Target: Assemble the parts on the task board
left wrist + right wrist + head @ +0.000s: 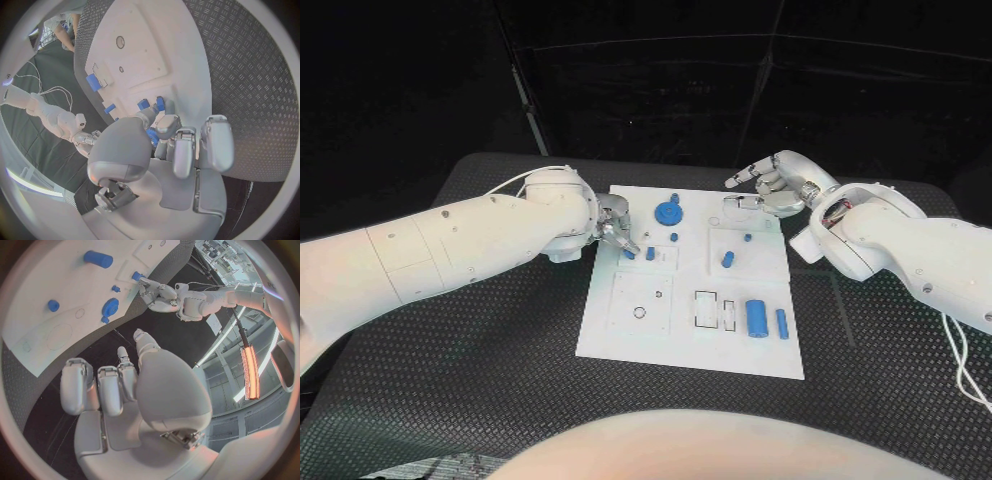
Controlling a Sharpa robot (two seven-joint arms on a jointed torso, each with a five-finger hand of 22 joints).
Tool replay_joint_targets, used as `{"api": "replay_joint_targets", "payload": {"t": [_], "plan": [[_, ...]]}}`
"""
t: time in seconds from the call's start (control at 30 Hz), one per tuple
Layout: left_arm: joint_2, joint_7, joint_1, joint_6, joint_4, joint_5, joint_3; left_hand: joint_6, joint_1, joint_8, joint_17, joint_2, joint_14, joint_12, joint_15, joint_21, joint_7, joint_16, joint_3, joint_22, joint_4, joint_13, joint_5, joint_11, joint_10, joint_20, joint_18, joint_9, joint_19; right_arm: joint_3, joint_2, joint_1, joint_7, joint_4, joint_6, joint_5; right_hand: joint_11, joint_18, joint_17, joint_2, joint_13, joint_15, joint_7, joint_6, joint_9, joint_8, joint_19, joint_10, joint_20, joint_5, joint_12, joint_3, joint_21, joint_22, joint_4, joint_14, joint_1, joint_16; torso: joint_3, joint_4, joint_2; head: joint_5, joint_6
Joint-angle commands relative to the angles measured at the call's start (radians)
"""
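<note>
The white task board (625,335) lies mid-table. My left hand (613,234) hovers over its upper left edge, and in the left wrist view a small blue part (152,136) is pinched between thumb and finger. Two small blue parts (629,253) (651,253) stand on the board just beyond its fingertips. A round blue gear-like part (669,213) sits near the top centre. My right hand (770,186) hangs above the board's top right corner, holding nothing, fingers apart. The right wrist view shows the left hand (157,291) at the board's edge.
A blue peg (727,259) and a tiny blue piece (747,238) sit right of centre. A larger blue cylinder (757,317) and a slim one (782,323) lie at the lower right of the board. Black ribbed table (459,380) surrounds the board.
</note>
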Motion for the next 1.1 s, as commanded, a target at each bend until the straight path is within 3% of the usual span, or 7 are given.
{"api": "replay_joint_targets", "payload": {"t": [0.03,0.83,1.1], "plan": [[0.001,-0.014,-0.004,0.025,-0.01,-0.019,-0.003,0.001,0.0,0.004,0.263,0.0,0.106,-0.004,-0.009,0.006,-0.003,0.003,0.106,0.057,-0.097,0.0,0.003,-0.003,0.004,0.001,0.003,-0.001,0.007,0.001,0.001,0.002,0.007,0.001,0.005,-0.002,-0.003,0.009,0.052,0.001,0.045,-0.006,0.0,0.005,-0.001,0.006,-0.005,-0.001,-0.002,0.004,-0.003,0.0,-0.005,-0.001,-0.006,0.06,-0.007,-0.005,-0.0006,-0.0006,0.001,0.0,-0.001],[0.015,-0.013,-0.007,0.033,-0.02,-0.019,-0.006,0.028,-0.052,0.048,0.263,-0.036,0.106,0.006,-0.018,0.011,-0.021,0.003,0.105,0.067,-0.08,0.008,0.002,-0.016,0.015,-0.005,0.002,0.029,0.013,0.001,0.0,0.002,0.007,0.002,0.006,-0.002,-0.003,0.009,0.052,0.001,0.045,-0.006,0.0,0.005,-0.001,0.006,-0.005,-0.001,-0.002,0.004,-0.003,0.0,-0.005,-0.001,-0.006,0.06,-0.007,-0.005,-0.0003,-0.0008,0.0,-0.003,-0.009],[0.019,-0.013,-0.007,0.03,-0.023,-0.019,-0.007,0.041,-0.085,0.077,0.263,-0.05,0.106,0.012,-0.023,0.017,-0.029,0.003,0.07,0.074,-0.056,0.014,0.002,-0.022,0.022,-0.01,0.0,0.05,0.017,0.001,-0.001,0.002,0.007,0.003,0.006,-0.002,-0.003,0.009,0.052,0.001,0.045,-0.006,0.0,0.005,-0.001,0.006,-0.005,-0.001,-0.002,0.004,-0.003,0.0,-0.005,-0.001,-0.006,0.06,-0.007,-0.005,0.0,-0.0005,0.001,-0.005,-0.011]]}}
